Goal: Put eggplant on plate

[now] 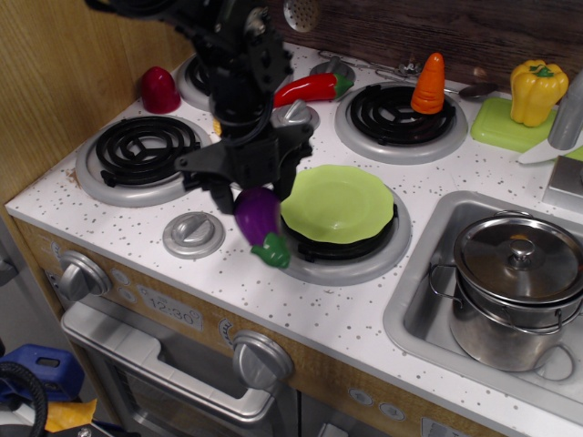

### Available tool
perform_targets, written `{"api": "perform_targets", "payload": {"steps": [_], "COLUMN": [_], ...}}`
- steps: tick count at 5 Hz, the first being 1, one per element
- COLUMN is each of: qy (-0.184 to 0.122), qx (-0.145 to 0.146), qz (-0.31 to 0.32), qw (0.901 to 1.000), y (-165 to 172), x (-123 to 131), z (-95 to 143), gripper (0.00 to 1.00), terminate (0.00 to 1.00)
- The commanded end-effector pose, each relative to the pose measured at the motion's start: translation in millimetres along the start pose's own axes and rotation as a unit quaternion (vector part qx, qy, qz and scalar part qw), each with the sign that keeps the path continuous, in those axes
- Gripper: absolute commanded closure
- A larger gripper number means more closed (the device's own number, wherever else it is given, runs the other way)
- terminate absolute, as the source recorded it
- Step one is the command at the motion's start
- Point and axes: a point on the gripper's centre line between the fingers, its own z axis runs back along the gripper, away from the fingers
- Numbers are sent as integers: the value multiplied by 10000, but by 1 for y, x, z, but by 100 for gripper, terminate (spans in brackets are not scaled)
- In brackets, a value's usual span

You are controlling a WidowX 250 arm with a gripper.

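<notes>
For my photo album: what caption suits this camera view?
Black robot gripper carries a glossy purple toy eggplant toward the round lime-green plate on the toy stove.

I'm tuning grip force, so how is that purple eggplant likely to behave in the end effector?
The eggplant looks glossy, so it may slip. It hangs cap-down from the end effector, keeping its shape: probably stiff and light. Its rounded body could roll once released on the plate.
</notes>
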Motion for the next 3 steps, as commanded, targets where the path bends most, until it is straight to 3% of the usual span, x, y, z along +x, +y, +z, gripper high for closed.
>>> {"api": "perform_targets", "payload": {"steps": [1, 2, 3], "qy": [242, 225, 117], "qx": [347, 389, 424], "qz": [89, 185, 263], "qw": [9991, 9988, 9987], "y": [28, 47, 51], "x": [-20, -22, -14], "z": [2, -2, -11], "gripper": [100, 100, 100], "terminate": [0, 0, 100]}}
